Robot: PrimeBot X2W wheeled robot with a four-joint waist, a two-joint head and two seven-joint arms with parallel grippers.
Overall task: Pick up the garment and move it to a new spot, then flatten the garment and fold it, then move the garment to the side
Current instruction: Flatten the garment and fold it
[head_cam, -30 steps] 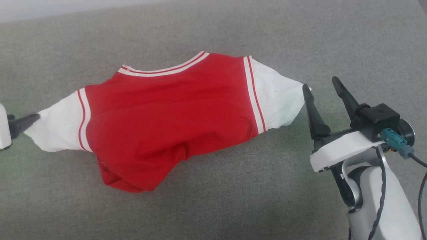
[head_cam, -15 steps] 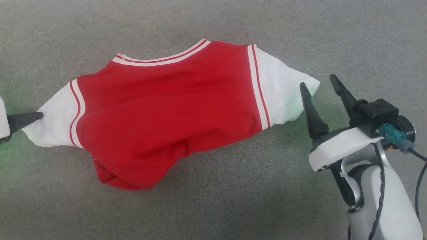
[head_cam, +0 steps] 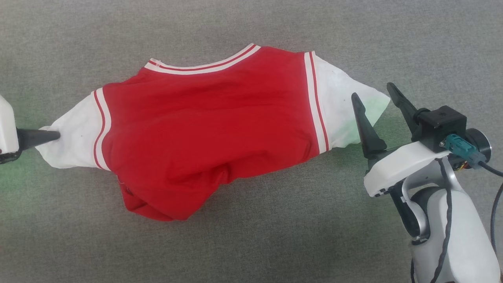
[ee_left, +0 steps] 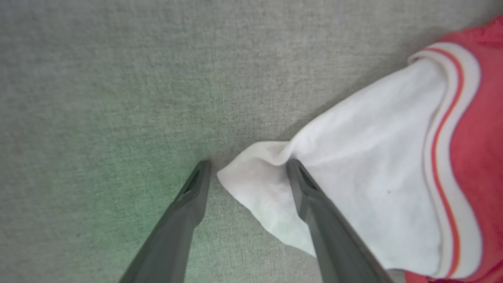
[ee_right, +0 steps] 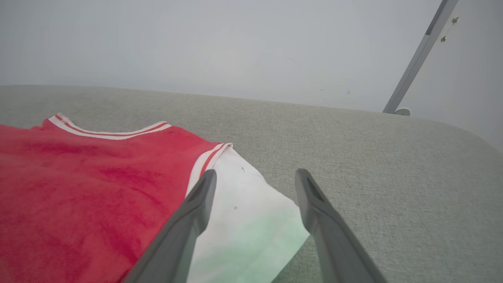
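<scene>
Garment [head_cam: 208,129]: centre of counter [head_cam: 275,243], collar toward 12 o'clock, hem bunched at 7. Soft, light, limp; likely to sag, crease. Best held at sleeve ends [head_cam: 74,145], 9 and 3 o'clock. Left gripper [ee_left: 248,163]: jaws open astride 9 o'clock end. Right gripper [head_cam: 371,91]: jaws open, nothing held.

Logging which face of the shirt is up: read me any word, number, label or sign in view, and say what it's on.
No text can be read in these views.
The garment shows a plain red face with red-and-white striped trim, and no number or brand.
The teal connector behind the right gripper has no legible marking.
</scene>
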